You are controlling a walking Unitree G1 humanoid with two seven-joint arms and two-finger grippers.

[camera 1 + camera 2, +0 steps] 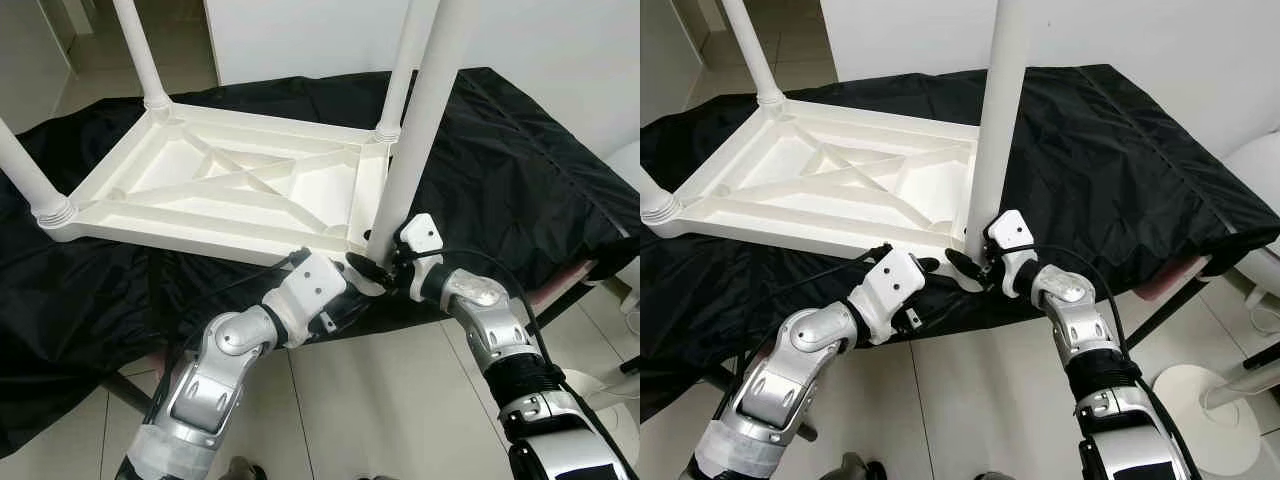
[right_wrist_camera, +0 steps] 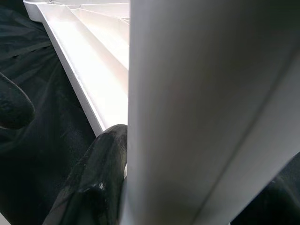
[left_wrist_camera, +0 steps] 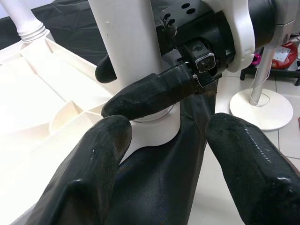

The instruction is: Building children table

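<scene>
**A:** On the black-draped work surface (image 1: pixel 520 170) — white plastic children's table (image 1: pixel 220 185), flipped underside up, cross-ribbing showing. Three legs stand screwed into corner sockets: far left leg (image 1: pixel 140 50), near left leg (image 1: pixel 25 170), far right leg (image 1: pixel 400 70).

**B:** And the fourth?

**A:** Fourth leg (image 1: pixel 420 110) stands nearly upright, tilted a little, its foot at the table's near right corner, closest to the robot. Right gripper (image 1: pixel 978 262) is clamped on it low down; in the right wrist view one black finger (image 2: pixel 98 183) presses against the white tube.

**B:** Left side?

**A:** Left gripper (image 1: pixel 358 278) sits at that same corner, just beside the right one. Its two fingers (image 3: pixel 93 173) are spread apart, holding nothing; the leg's base and the corner socket (image 3: pixel 154 126) lie ahead of them. Whether a fingertip touches the table edge — cannot tell.

**B:** Surroundings?

**A:** Pale tiled floor (image 1: pixel 400 400) below, white wall (image 1: pixel 300 30) behind the table. A white round-based stand (image 1: pixel 1215 400) on the floor to the robot's right.
</scene>
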